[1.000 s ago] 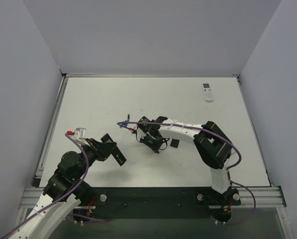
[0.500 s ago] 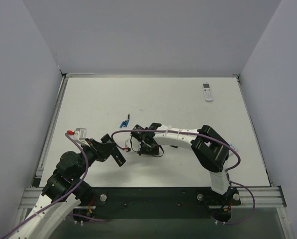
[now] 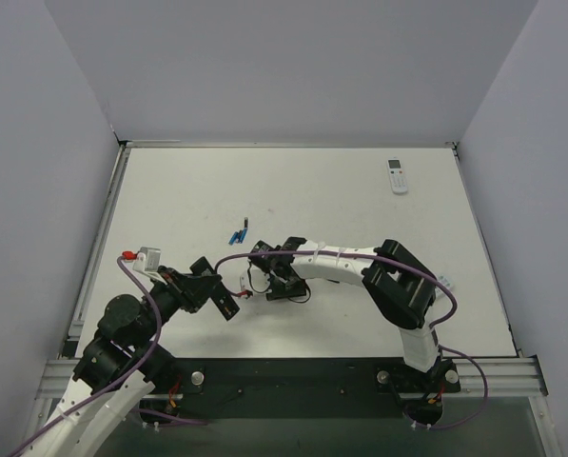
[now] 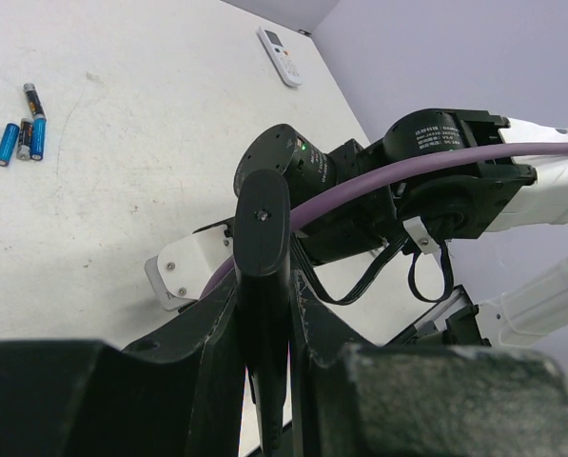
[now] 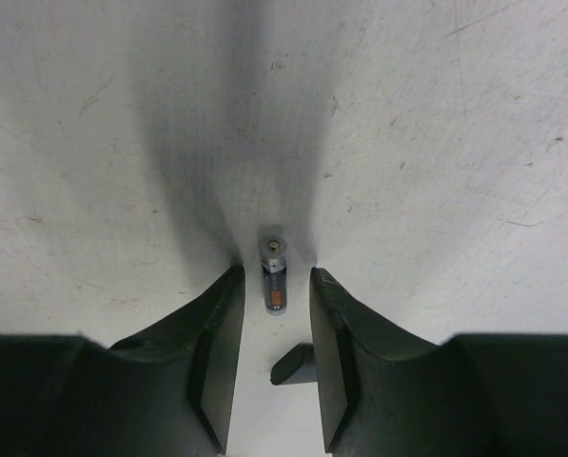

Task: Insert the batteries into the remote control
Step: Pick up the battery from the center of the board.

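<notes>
My left gripper is shut on the black remote control, held edge-on above the table. My right gripper points down at the table just right of the remote, jaws open. A grey battery with an orange mark lies on the table between its fingers, with a gap on each side. More batteries, blue and dark, lie in a small cluster farther back on the table.
A white remote lies at the far right of the table. A small dark piece sits by the inner side of my right finger. The right arm's wrist and purple cable pass close behind the held remote.
My right gripper has turned in place. The left arm has shifted slightly.
</notes>
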{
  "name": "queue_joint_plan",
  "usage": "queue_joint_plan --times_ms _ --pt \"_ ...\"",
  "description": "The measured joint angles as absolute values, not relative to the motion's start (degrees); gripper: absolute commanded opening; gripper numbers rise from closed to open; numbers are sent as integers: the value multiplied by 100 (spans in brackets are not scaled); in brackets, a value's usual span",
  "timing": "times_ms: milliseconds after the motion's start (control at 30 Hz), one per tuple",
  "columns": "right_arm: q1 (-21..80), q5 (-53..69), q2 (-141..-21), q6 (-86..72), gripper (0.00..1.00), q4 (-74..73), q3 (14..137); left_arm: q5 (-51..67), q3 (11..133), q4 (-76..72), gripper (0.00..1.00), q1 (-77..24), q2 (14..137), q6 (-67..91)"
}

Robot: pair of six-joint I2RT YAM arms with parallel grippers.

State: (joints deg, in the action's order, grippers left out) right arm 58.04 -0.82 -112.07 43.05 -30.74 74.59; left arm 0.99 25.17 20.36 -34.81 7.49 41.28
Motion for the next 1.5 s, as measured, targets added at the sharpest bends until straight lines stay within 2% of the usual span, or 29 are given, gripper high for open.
queue_joint_plan --times_ms 233,500,633,733,833,1133,1233,1333,1500 --pt "5817 -148 -11194 4292 43 -3074 7470 99 2550 2034 0 -3481 738 4123" --pt "5673 -95 -10475 3529 47 -3100 7467 89 2628 1946 0 -3481 622 4108" --pt "5492 -102 -9872 2541 63 -3013 7470 73 2628 1955 0 -3479 556 4106" --pt "5310 -255 -9574 1446 62 -2934 7452 25 2628 2001 0 -3479 467 4104" --pt "5183 -467 -9358 56 53 -2875 7317 -78 2630 2084 0 -3479 353 4097" --pt "5196 -858 -9170 -3865 58 -2912 6781 -322 2683 2338 0 -3479 187 3970" --pt "5218 -989 -9183 -4775 57 -2934 6755 -346 2759 2434 0 -3479 163 3920" --pt "5218 -1079 -9308 -5516 52 -2939 6755 -410 2829 2512 0 -3479 89 3857" --pt "5216 -1107 -9902 -6628 52 -3033 6757 -493 2939 2705 0 -3479 45 3804"
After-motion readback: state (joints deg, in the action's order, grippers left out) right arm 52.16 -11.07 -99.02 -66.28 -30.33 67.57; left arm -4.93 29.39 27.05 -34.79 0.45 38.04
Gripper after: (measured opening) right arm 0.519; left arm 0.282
